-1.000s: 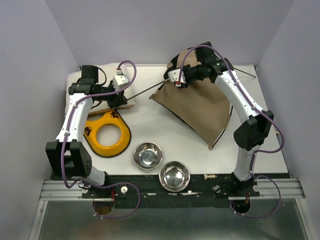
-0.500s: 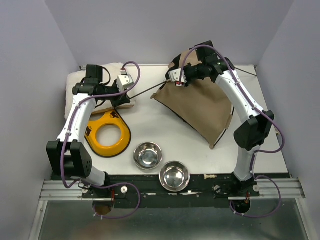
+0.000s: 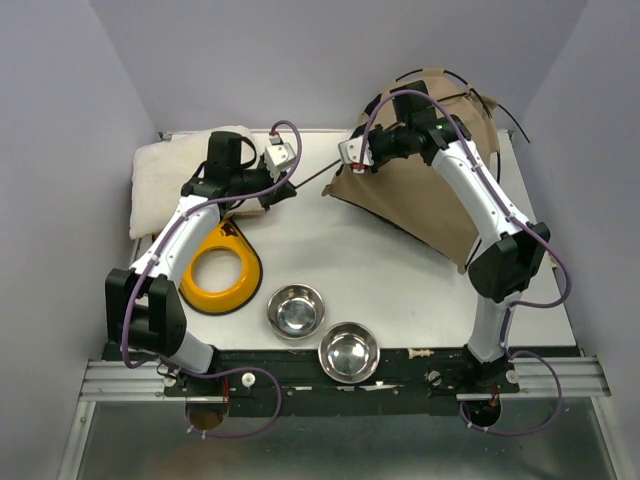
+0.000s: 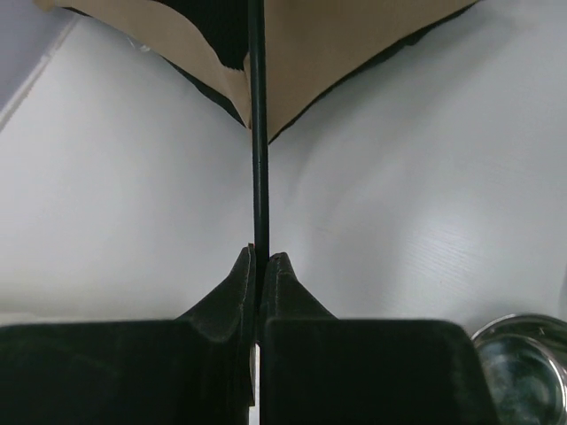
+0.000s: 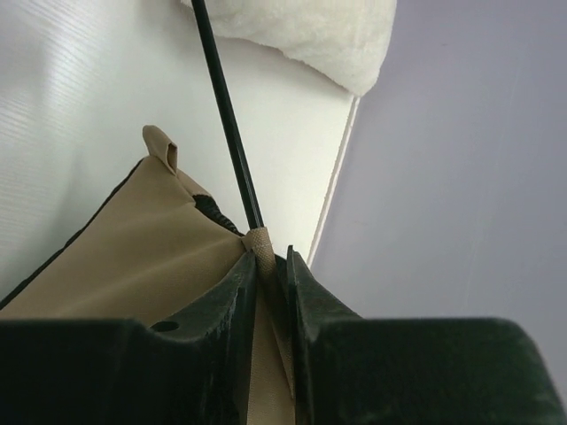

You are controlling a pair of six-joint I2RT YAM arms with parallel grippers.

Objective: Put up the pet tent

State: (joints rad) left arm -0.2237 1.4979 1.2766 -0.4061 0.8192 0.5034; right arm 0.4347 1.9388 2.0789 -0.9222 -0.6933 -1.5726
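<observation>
The tan pet tent with black trim lies at the back right of the table, its far part raised and bowed by a black pole. A thin black pole runs from its left corner toward my left gripper, which is shut on the pole. The left wrist view shows the tent's corner ahead of my left gripper. My right gripper is shut on the tent's tan pole sleeve, where the pole comes out, as my right gripper shows in its wrist view.
A cream fluffy cushion lies at the back left, also in the right wrist view. A yellow ring-shaped piece lies front left. Two steel bowls stand near the front edge; one bowl's rim shows in the left wrist view.
My left gripper has moved right with the pole, pushing it into the tent's sleeve. The tent's far side has risen and bowed up against the back wall; its left corner shifted right.
</observation>
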